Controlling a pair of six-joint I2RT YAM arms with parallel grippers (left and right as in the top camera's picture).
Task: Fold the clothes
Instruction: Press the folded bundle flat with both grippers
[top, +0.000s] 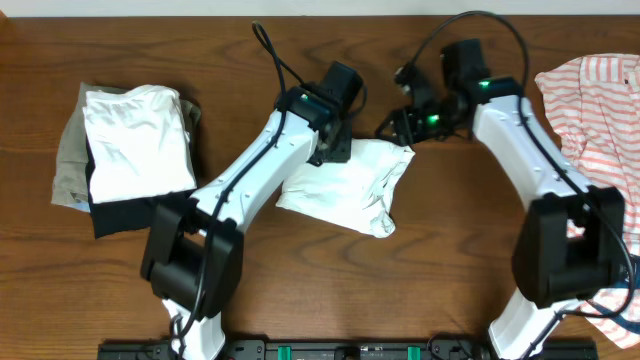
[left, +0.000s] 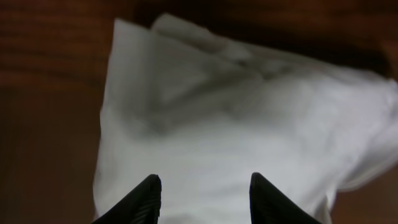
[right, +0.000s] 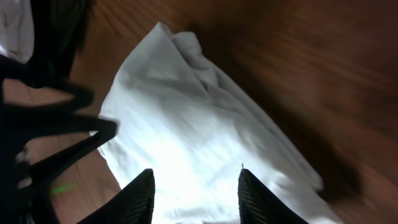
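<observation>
The white garment lies in the middle of the table as a loose, roughly folded bundle, its right end puffed and creased. Your left gripper sits above its upper left edge with the jaws moderately parted and only cloth showing beyond the tips; nothing looks pinched. Your right gripper is near the bundle's upper right corner, also part open and empty as far as the wrist view shows.

The main risk, as you go on, is closing on the wrong depth of cloth. The layers are stacked and rumpled, so a shallow pinch may lift only the top sheet and pull the fold open. A deep one may drag the whole bundle across the wood.

The two wrists are close together over a small target. If both move inward at once, you could knock one into the other or catch a cable.

The blur in the right wrist view suggests motion, so a fast approach may push the corner away before the jaws meet it.

Keep clear of the finished stack at the left and the striped garment at the right; both lie well apart from the bundle, but a wide sweep could disturb them
</observation>
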